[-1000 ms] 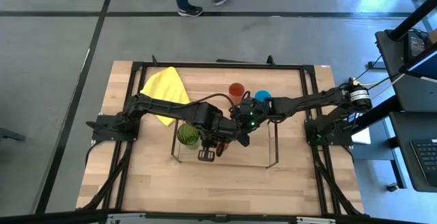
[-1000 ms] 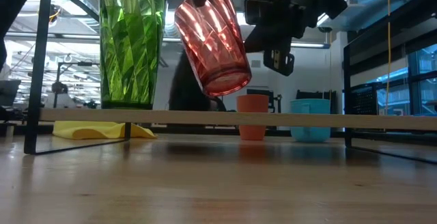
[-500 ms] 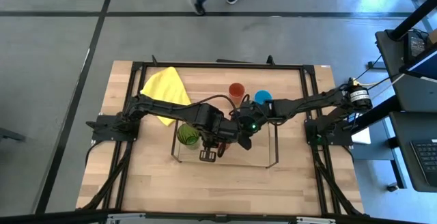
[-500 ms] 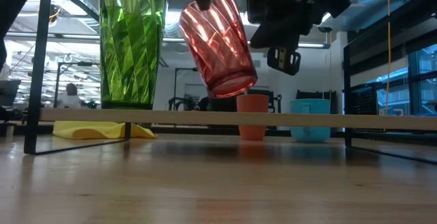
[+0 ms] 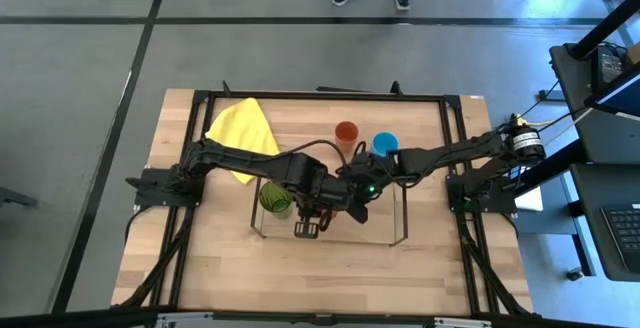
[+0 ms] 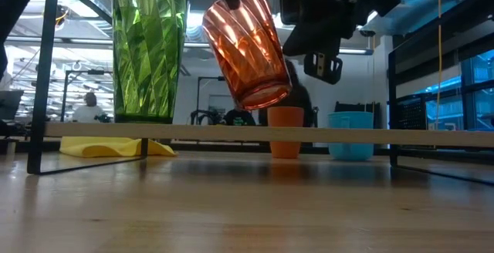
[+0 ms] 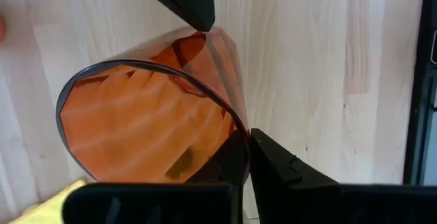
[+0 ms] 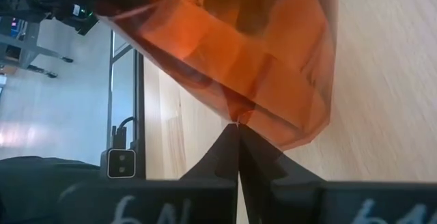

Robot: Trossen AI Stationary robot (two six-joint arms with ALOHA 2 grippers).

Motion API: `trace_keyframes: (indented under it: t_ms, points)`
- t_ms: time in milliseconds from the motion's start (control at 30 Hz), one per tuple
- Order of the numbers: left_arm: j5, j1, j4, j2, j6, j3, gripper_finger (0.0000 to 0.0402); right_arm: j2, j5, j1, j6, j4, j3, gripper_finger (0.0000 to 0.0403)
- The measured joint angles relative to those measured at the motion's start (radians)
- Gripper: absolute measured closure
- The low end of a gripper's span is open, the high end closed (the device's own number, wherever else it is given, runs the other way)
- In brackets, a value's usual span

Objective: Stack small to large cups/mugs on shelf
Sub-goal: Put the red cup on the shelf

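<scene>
The red-orange patterned cup hangs tilted above the shelf, clear of its deck, mouth uppermost and base swung toward the right end frame. The left gripper is shut on the cup: one finger sits inside the rim, the other presses the outer wall. The right gripper is close beside the cup on its right; its own wrist view shows the two fingers closed together, tips touching, directly under the cup wall and not gripping it.

The green tumbler stands upright on the shelf near the left end frame, just beside the held cup and apart from it. The plain orange cup and the light blue mug stand upright on the worktop behind the shelf, toward the far edge, near each other. A yellow cloth lies at the far left corner of the worktop.
</scene>
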Motion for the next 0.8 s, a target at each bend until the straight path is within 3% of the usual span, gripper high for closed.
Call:
trace_keyframes:
  t_ms: [233,567,800]
  points:
    - [-0.001,-0.004,-0.009,0.000,-0.038,0.000,0.0387,0.000,0.008,0.005,0.002,0.000,0.000,0.0398]
    - [-0.001,-0.011,0.010,0.000,-0.056,0.000,0.0340,0.000,-0.002,0.021,0.007,0.000,0.000,0.0389]
    - [-0.001,-0.011,0.021,0.000,-0.064,0.000,0.0341,0.000,0.016,0.028,0.007,-0.021,0.000,0.0393]
